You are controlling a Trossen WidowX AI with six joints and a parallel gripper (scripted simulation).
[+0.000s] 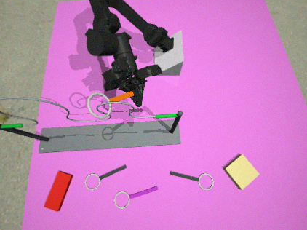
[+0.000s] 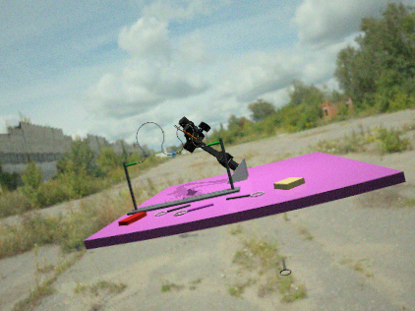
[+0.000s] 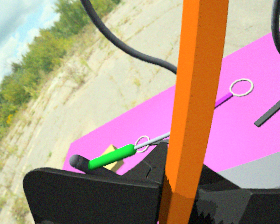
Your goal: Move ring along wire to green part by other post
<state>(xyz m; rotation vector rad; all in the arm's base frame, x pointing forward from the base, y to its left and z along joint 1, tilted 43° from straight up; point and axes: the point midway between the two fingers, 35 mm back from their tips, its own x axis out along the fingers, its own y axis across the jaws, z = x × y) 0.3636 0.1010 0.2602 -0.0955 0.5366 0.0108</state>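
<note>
The white ring [image 1: 88, 104] is off the table around the middle of the wire's span. The grey wire [image 1: 87, 121] [image 3: 135, 54] crosses the ring's outline in the top view; whether they touch I cannot tell. The orange handle [image 1: 121, 97] [image 3: 197, 100] runs from the ring to my gripper [image 1: 138, 101] [image 3: 166, 148], which is shut on it. One green part [image 1: 167, 116] [image 2: 213, 143] [image 3: 112, 156] is at the right post [image 1: 176, 124] [image 2: 226, 165]. The other green part [image 1: 12, 125] [image 2: 130, 164] is at the left post [image 1: 29, 134] [image 2: 130, 187].
The grey base plate [image 1: 73, 144] lies under the wire. A red block [image 1: 58, 191], a yellow block [image 1: 241, 171] and several loose rings with dark or purple handles lie in front of it. A grey wedge [image 1: 172, 60] stands behind, beside the arm.
</note>
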